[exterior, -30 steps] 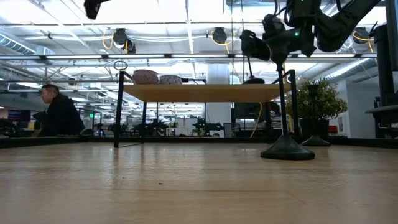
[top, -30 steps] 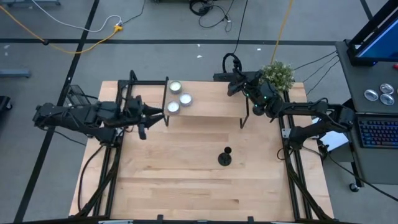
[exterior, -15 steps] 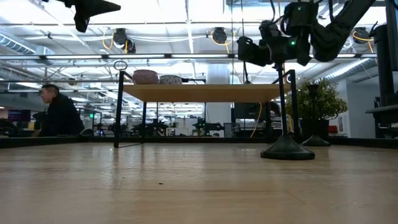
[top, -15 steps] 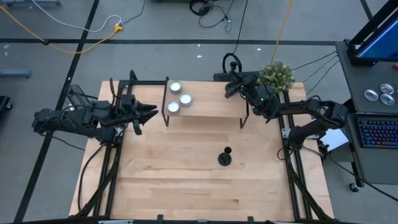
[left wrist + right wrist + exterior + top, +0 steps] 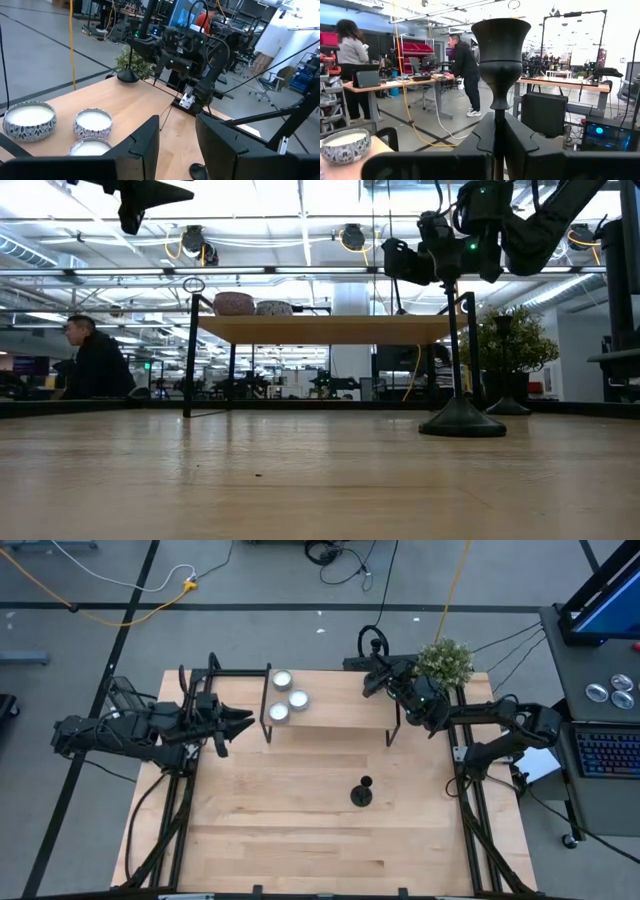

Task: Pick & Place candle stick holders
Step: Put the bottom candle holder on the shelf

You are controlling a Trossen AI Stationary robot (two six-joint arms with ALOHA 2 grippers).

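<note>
My right gripper (image 5: 368, 680) is over the far right corner of the raised wooden shelf (image 5: 330, 710) and is shut on a black candle stick holder (image 5: 501, 40). The holder's cup stands above the fingers. A second holder (image 5: 361, 795) stands on its disc base on the table, right of centre. A third holder (image 5: 505, 405) stands on its base in front of the plant. My left gripper (image 5: 240, 720) is open and empty, level, just left of the shelf; it also shows in the low view (image 5: 150, 195). My right gripper pinches the holder's thin stem (image 5: 498, 111) just below the cup, between its two fingers. The fingers are level and lie across the stem. The holder is upright. The fingers hide its lower part, so I cannot tell whether the base rests on the shelf.
Three white candles in patterned tins (image 5: 287, 695) sit on the shelf's left end. A potted plant (image 5: 445, 660) stands at the table's far right corner. The shelf's black legs (image 5: 188, 360) reach the table. People stand in the room beyond (image 5: 465, 65).
My left gripper has drawn back a little toward the table's left edge and turned about its wrist, staying open. My right gripper has stayed nearly in place with the holder still upright in it.
</note>
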